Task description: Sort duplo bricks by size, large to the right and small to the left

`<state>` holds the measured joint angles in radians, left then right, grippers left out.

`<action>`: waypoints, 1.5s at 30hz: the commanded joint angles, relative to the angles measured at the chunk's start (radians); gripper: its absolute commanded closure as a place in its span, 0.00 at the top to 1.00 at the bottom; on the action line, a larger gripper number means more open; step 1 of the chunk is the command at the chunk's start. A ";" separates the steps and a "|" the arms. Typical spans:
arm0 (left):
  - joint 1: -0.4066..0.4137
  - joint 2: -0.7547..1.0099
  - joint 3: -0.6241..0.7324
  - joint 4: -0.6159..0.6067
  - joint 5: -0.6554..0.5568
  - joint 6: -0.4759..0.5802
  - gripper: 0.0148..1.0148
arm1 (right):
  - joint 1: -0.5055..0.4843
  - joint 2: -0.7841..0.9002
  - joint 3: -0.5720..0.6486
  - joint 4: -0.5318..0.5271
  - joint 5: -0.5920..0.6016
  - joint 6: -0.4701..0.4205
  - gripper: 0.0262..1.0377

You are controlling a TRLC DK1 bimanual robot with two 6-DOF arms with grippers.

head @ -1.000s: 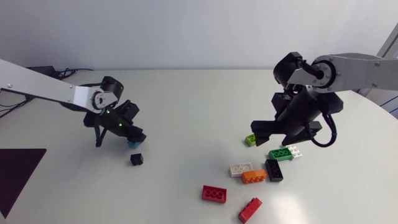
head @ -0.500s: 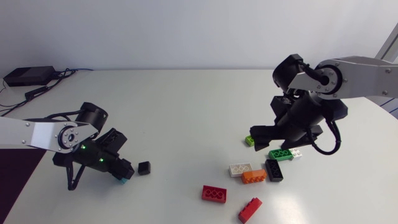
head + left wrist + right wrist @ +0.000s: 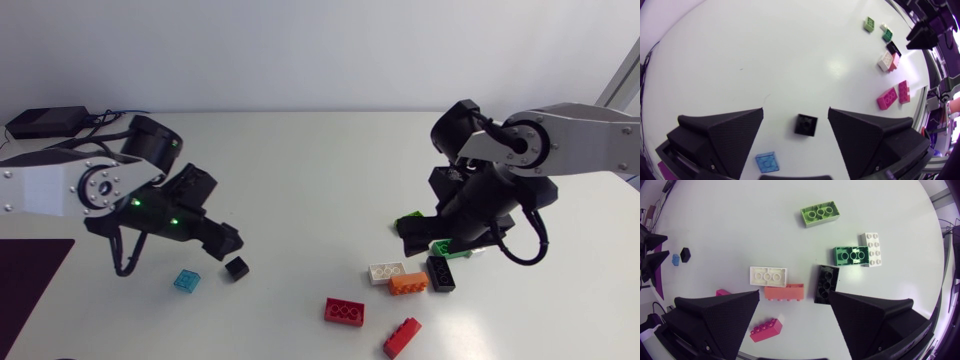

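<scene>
The left pincer point(image 3: 226, 240) has released the blue small brick point(image 3: 186, 281), which now lies free on the left of the tabletop point(image 3: 320, 170), near the black small brick point(image 3: 236, 268). The pincer has risen and hangs wide open over the black one. That small brick looks delivered. The right pincer point(image 3: 418, 232), also wide and empty, hovers over the large bricks point(image 3: 768, 275). Counted: two small bricks; eight large ones, namely two white, two red, and one each of lime, green, black and orange.
</scene>
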<state>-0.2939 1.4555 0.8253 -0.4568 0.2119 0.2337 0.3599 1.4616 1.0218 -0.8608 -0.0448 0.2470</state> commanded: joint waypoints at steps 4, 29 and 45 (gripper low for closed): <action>-0.071 0.114 -0.002 -0.036 -0.031 0.021 0.95 | 0.008 -0.032 -0.045 -0.001 0.002 0.026 0.96; 0.118 0.252 0.055 -0.014 -0.074 0.200 0.22 | 0.051 -0.026 -0.046 0.014 -0.004 0.051 0.96; 0.435 0.278 0.066 0.001 -0.075 0.299 0.90 | 0.352 0.129 -0.046 0.037 -0.012 -0.224 0.96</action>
<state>0.1322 1.7115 0.8883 -0.4629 0.1345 0.5053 0.6914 1.5684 0.9928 -0.8097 -0.0521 0.1234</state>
